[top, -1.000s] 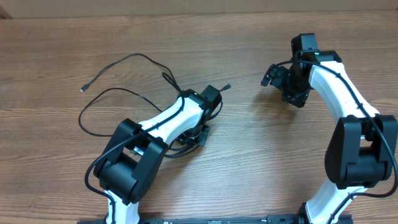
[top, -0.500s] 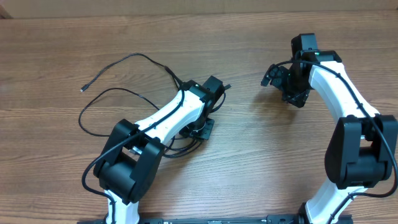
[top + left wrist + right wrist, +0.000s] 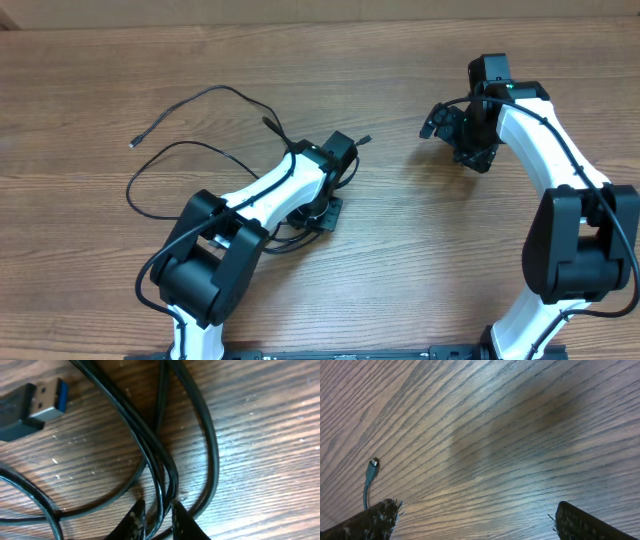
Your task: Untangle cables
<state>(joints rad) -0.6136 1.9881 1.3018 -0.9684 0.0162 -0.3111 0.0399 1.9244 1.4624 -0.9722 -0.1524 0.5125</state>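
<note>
The left gripper (image 3: 159, 519) is down on the table (image 3: 270, 460) with its fingers narrow. Two or three strands of the cables (image 3: 150, 445) run straight between the tips, but I cannot tell whether they are pinched or only straddled. Beyond the tips those strands cross and bunch, and a blue-tongued plug (image 3: 37, 402) lies far off to one side. The right gripper (image 3: 480, 522) stands wide with nothing between its fingers, and one small cable end (image 3: 372, 466) lies just past one fingertip. The knot looks not yet undone, so most of the separating seems left.
</note>
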